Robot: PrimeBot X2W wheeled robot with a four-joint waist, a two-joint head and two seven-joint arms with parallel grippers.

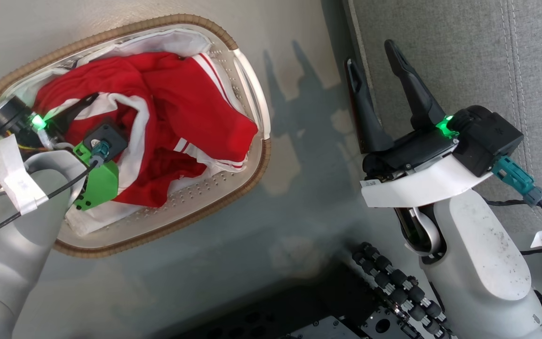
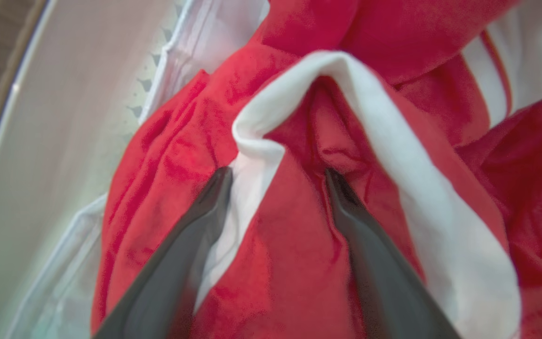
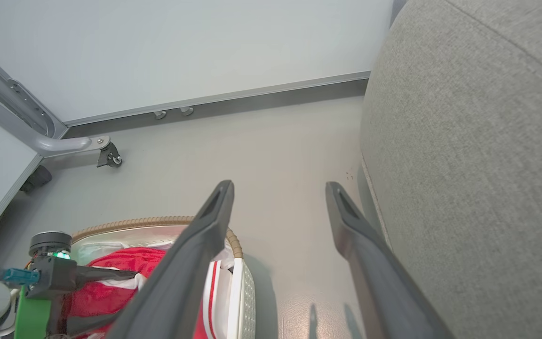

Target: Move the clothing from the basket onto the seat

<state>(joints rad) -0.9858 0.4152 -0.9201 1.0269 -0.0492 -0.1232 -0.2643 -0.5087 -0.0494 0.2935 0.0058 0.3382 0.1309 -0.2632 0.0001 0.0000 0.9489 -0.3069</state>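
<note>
**Seat** point(image 1: 464, 56): the largest element, a grey woven cushion with stitched seams. I see it along the right of the head view and again at the right of the right wrist view.

**Floor** point(image 1: 299, 212): pale and glossy, it lies between the seat and the basket.

**Basket** point(image 1: 252, 181): an oval, cream, perforated tub with a brown woven rim. It stands on the floor to the robot's left, apart from the seat.

**Clothing** point(image 1: 181, 108): crumpled red fabric with white panels and thin white stripes. It is heaped inside the basket, over a white liner point(image 1: 177, 40).

**Left tool** point(image 2: 278, 176): it reaches down into the basket with its fingers spread wide and their tips pressed into the clothing. A raised fold of red cloth and white band stands between them, not pinched.

**Right tool** point(image 1: 372, 54): it hangs above the floor just beside the seat's edge. Its fingers are spread wide, with nothing between them.
</note>
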